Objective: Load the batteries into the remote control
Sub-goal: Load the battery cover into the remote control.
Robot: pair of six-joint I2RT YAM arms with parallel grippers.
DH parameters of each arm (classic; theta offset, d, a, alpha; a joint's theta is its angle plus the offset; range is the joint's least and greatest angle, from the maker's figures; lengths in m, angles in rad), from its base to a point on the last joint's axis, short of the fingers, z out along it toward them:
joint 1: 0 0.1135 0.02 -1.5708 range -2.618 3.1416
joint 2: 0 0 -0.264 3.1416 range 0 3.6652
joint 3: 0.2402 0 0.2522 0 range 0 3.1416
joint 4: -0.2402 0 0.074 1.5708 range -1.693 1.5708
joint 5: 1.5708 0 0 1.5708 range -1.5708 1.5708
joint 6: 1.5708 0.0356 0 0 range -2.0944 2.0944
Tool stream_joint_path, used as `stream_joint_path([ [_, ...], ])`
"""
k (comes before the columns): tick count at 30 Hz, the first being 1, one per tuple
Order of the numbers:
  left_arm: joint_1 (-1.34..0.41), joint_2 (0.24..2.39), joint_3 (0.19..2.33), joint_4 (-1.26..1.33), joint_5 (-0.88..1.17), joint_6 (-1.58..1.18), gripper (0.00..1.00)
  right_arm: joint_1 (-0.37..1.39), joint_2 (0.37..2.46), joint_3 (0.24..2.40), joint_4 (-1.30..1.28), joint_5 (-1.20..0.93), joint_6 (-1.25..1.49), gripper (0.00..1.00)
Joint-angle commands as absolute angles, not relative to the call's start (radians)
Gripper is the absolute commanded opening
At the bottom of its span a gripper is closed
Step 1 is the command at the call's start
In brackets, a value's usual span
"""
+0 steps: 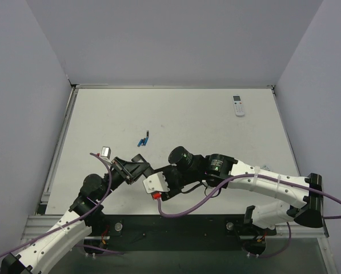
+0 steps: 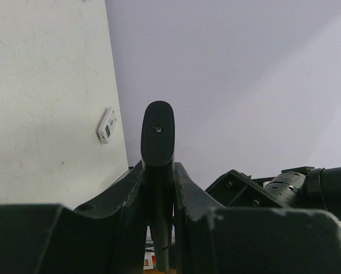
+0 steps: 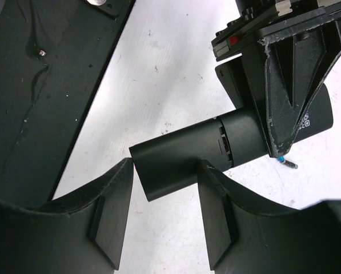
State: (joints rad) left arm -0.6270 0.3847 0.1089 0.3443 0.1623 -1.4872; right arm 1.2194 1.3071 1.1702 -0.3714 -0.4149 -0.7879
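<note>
Clenching left gripper [image 2: 157, 174] on the remote control [image 2: 157, 128], edgewise. Straddling its free end with right gripper [image 3: 164, 171], closure unclear. Likely stiff, light, slippery.

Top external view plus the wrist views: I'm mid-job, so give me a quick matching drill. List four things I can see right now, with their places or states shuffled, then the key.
Things:
1. remote control
2. batteries
3. white remote
4. right gripper

Places or states:
A. loose on the table, beyond both arms
B. far right corner of the table
C. clamped by the left gripper
D. jaws on either side of the remote control's free end

Pairs: 1-C; 2-A; 3-B; 4-D
</note>
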Motion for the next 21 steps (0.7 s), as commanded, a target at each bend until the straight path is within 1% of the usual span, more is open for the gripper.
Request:
stream_joint_path([
  [1,-0.630,0.382,0.161,0.422,0.181,-1.489,0.00,1.229,1.324,1.201,-0.400,-0.394,-0.802,0.43],
  [11,-0.632,0.385,0.156,0.528,0.192,-1.568,0.00,1.246,1.373,1.181,-0.402,-0.318,-0.811,0.40],
  [21,-0.634,0.383,0.198,0.560,0.219,-1.595,0.00,1.244,1.430,1.169,-0.394,-0.275,-0.821,0.38],
])
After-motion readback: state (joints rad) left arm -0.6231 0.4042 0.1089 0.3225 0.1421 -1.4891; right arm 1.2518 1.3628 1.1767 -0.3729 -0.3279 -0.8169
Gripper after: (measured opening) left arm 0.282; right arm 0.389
